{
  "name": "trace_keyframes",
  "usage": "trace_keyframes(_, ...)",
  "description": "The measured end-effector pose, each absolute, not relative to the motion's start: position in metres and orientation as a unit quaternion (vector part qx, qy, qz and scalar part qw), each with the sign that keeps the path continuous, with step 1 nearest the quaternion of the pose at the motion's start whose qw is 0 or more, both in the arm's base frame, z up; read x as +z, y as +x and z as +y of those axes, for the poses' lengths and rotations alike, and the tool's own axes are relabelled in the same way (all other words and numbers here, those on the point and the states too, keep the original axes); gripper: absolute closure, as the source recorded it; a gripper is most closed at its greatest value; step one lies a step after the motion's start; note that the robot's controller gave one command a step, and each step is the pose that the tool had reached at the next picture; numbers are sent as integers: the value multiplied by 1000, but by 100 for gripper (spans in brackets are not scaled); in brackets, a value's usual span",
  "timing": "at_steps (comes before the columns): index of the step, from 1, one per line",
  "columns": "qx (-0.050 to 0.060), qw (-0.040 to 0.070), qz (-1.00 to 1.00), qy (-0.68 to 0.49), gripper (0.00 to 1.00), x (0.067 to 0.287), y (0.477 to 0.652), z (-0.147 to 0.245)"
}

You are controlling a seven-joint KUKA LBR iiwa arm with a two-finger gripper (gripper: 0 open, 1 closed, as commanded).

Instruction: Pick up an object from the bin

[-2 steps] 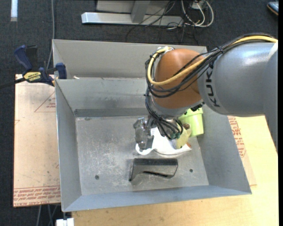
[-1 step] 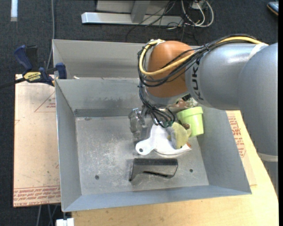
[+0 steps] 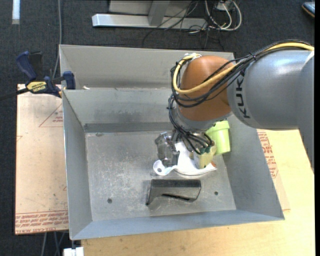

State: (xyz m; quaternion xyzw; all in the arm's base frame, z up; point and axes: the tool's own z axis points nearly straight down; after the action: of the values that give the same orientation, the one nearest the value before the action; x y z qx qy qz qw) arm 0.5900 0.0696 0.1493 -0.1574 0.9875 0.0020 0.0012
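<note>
White plastic piece (image 3: 189, 166) with a small loop tab lies mid-bin, a bit toward the right wall, its left end right under the gripper (image 3: 166, 150). Gripper sits low over it; spread or closed, cannot tell, and contact is unclear. Dark grey wedge-shaped block (image 3: 172, 191) lies just beside the white piece, toward the bin's front wall. Lime-green object (image 3: 221, 139) is by the right wall, partly under the orange wrist cover (image 3: 205, 85). Bin (image 3: 115, 165) floor is scuffed grey metal. Dark carpet (image 3: 100, 37) lies behind the bin, with cables (image 3: 225, 15) beyond the back wall.
</note>
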Motion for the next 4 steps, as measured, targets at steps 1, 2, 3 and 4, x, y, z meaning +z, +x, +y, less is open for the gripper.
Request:
trace_keyframes(1, 3, 2, 988, -157, 0, 149, 591, 70)
trace_keyframes(2, 3, 11, 988, -153, 0, 99, 578, 47)
trace_keyframes(3, 4, 5, 989, -150, 100, 94, 574, 46)
trace_keyframes(4, 6, 7, 964, -266, 100, 75, 653, 70)
